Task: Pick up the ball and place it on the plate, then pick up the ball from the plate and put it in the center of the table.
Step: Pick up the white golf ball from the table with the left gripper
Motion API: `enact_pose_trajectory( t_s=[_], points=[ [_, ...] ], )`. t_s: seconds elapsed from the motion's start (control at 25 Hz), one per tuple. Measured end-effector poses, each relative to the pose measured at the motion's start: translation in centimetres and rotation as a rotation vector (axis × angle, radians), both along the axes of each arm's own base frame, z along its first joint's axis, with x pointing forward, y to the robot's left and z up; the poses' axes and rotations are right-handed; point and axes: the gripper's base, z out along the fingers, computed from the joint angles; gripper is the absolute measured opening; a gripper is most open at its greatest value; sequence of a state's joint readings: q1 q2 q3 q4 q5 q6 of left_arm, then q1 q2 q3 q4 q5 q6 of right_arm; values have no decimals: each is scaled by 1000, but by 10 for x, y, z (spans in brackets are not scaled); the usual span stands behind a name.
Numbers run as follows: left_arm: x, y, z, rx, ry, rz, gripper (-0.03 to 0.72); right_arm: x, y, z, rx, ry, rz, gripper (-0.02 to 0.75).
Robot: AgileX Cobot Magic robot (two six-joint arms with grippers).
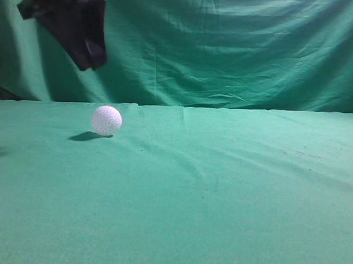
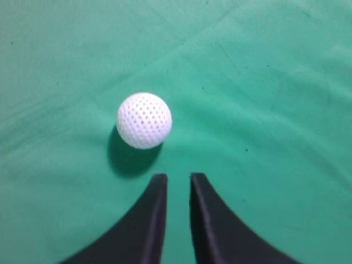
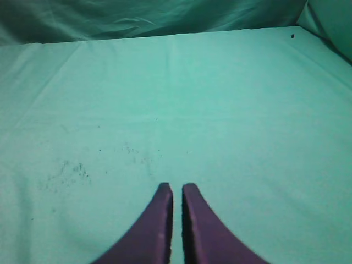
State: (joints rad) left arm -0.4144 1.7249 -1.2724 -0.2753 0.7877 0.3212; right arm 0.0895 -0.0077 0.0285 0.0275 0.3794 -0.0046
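At the far left of the exterior view, the left gripper (image 1: 89, 45) is hanging high in the air near the top corner, its dark body tilting down toward the right, well above the table (image 1: 220, 197) and apart from everything on it. Just below and slightly to the right of it, the ball (image 1: 106, 119) is sitting on the green cloth of the table, left of the middle, casting a small shadow to its left. From the left wrist view, the left gripper (image 2: 178, 184) is looking straight down with its two black fingers (image 2: 153, 220) standing nearly together, only a thin strip of cloth showing between them, holding nothing; the ball (image 2: 144, 120) is lying just beyond the fingertips and a little to the left, not touching them. Moving right, the draped backdrop (image 1: 237, 47) is filling the rear of the scene. In the right wrist view, the right gripper (image 3: 177, 190) is hovering over bare table (image 3: 220, 110), its fingers (image 3: 154, 225) drawn almost closed and empty. No writing or brand mark is readable on the ball or grippers.
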Motion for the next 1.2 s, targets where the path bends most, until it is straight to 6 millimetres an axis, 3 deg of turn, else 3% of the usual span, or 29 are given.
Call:
enact_pose_trajectory(
  t_s=[0.08, 0.32, 0.4, 0.56, 0.64, 0.88, 1.0, 1.12, 1.2],
  points=[
    [7, -3, -7, 7, 7, -6, 201, 0, 0, 0, 0, 0, 0, 56],
    [20, -8, -26, 14, 10, -2, 600, 0, 0, 0, 0, 0, 0, 56],
    [24, -10, -33, 20, 21, -3, 650, 0, 0, 0, 0, 0, 0, 56],
    [33, -14, -49, 32, 46, -2, 635, 0, 0, 0, 0, 0, 0, 56],
    [38, -15, -55, 43, 48, -7, 559, 0, 0, 0, 0, 0, 0, 56],
    [46, -17, -68, 71, 61, -17, 574, 0, 0, 0, 0, 0, 0, 56],
    [46, -17, -71, 73, 64, -17, 515, 0, 0, 0, 0, 0, 0, 56],
    [46, -17, -70, 72, 63, -17, 338, 0, 0, 0, 0, 0, 0, 56],
    [46, -17, -70, 72, 63, -17, 309, 0, 0, 0, 0, 0, 0, 56]
  ],
)
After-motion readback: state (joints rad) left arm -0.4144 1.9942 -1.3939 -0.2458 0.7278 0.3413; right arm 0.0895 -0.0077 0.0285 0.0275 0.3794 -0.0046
